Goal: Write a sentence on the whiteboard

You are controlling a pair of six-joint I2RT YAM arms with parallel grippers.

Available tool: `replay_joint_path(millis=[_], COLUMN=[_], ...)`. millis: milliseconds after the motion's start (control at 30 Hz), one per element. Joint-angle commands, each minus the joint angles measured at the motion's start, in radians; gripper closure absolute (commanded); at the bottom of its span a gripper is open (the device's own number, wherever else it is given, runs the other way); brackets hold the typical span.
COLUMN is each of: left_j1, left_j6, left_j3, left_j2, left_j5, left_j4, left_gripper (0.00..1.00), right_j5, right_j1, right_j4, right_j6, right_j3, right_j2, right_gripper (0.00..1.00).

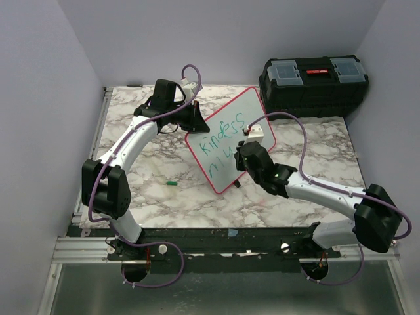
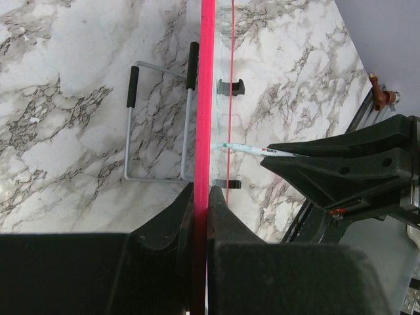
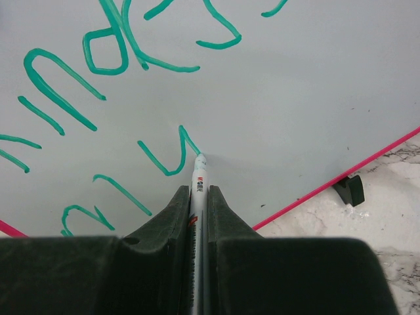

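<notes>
Top external: high at near edge, looking down on whole table [image 1: 164, 203]. Left wrist: close, edge-on along whiteboard [image 2: 207, 98] rim. Right wrist: close, facing its lettered face. Shared by all 3: whiteboard.

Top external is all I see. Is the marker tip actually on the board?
Observer: Yes. The right wrist view shows the marker tip touching the whiteboard at the end of a green stroke in the second line of the sentence.
Operator: Grip on the marker?
Observer: The right gripper is shut on it, with the barrel centred between the fingers.
Operator: How does the left arm hold the board?
Observer: The left gripper is shut on the red rim, one finger on each face. The left wrist view sees the board edge-on.
</notes>
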Motion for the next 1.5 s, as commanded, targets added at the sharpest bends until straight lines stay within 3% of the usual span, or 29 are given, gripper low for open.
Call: replay_joint_path(millis=[0,333,900,1467], left_j1=[0.000,-0.001,0.000,0.000], left_j6=[0.098,0.099,0.104,0.104], left_j3=[-0.021,-0.017,-0.018,-0.014], left_j2=[-0.018,-0.021,-0.025,-0.025], left_j5=[-0.116,-0.115,-0.116,-0.115], left_j4=[-0.034,-0.035,-0.041,-0.043], left_gripper=[1.00,1.00,1.00,1.00], right_j5=[-0.019,0.002,-0.042,-0.110], right_j1=[-0.004,-0.024,-0.099,-0.108], right_j4=[-0.046,-0.062,-0.046,-0.018], right_j6=[0.010,-0.013,-0.025,0.025], right_j3=[0.001,0.049,0.144,0.061], right_j2=[-0.015,-0.068,0.004,0.020], right_gripper=[0.99,0.99,0.99,0.99])
